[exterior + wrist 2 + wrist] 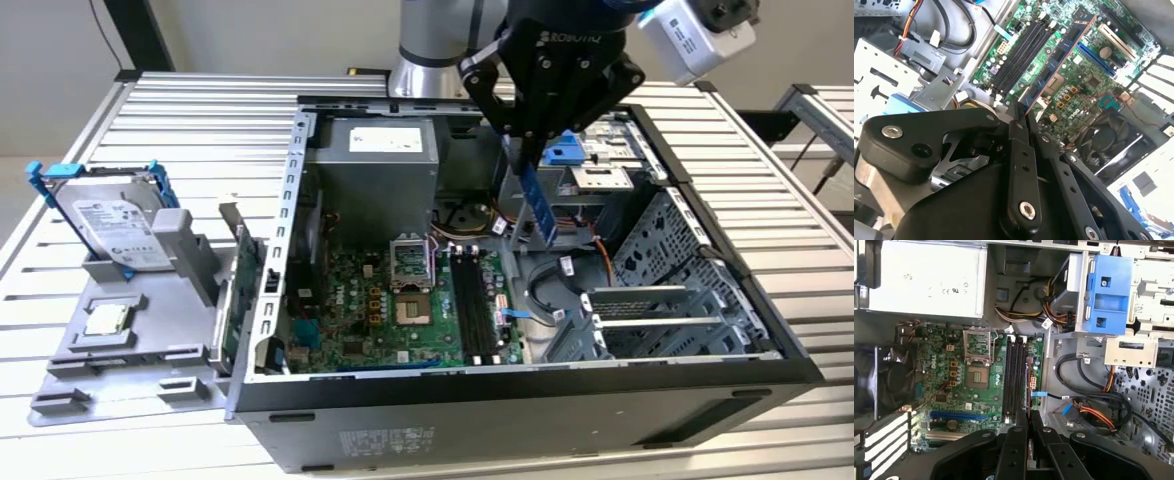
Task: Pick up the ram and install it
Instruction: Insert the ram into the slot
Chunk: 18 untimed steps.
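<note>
While the tool (531,142) clamps it, the ram (537,202) hangs.

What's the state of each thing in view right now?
case: side panel off
claw: shut on the ram
ram: hanging from the claw above the case, not seated
memory slots: empty
processor socket: cover raised
hard drive: outside the case, propped on the grey tray
</note>
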Each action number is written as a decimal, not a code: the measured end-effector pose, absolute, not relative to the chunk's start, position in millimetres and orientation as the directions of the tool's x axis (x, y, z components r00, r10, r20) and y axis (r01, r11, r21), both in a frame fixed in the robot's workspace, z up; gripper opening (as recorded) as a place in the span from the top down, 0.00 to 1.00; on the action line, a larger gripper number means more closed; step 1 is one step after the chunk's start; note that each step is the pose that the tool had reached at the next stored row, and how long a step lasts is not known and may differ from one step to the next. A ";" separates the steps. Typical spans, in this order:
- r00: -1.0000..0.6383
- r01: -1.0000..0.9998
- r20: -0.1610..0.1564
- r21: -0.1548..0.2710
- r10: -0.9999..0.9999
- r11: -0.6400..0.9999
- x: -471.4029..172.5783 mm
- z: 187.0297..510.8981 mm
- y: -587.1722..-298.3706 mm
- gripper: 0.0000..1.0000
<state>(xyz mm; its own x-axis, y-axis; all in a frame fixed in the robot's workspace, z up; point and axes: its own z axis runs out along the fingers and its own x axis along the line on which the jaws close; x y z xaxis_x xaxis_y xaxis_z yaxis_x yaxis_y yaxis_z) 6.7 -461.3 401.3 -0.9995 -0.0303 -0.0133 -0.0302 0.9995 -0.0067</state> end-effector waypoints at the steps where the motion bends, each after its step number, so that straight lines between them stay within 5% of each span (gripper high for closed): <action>1: -1.000 -0.021 -0.013 -0.007 -0.021 1.000 6.7 401.3 -461.3 1.00; 18: -1.000 0.004 -0.013 -0.007 0.003 1.000 23.8 392.1 -461.3 1.00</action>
<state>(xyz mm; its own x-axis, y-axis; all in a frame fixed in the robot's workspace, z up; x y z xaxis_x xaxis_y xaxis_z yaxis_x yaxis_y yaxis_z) 23.8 -461.3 392.1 -0.9999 0.0035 -0.0132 0.0036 1.0000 -0.0068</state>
